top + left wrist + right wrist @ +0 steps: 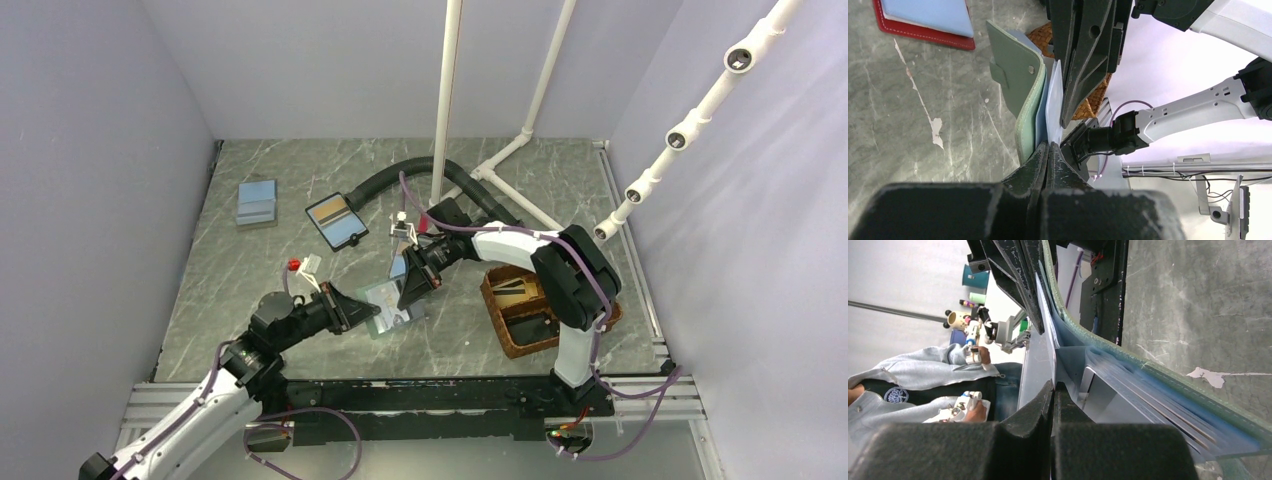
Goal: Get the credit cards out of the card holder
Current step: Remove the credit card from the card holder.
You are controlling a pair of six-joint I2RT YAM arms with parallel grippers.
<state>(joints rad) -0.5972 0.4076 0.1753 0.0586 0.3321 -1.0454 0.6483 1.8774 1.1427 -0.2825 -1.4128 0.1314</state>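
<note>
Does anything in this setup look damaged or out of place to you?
Only the tabletop: there is a white patch where its marbled surface has chipped away, near the card holder. The holder is splayed open, but that is just the left gripper and right gripper pinching it.

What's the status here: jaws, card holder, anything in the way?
Both shut: left jaws on card holder, right jaws pinching it too. Cards still inside. Off to the right, wicker basket; nothing blocking.
</note>
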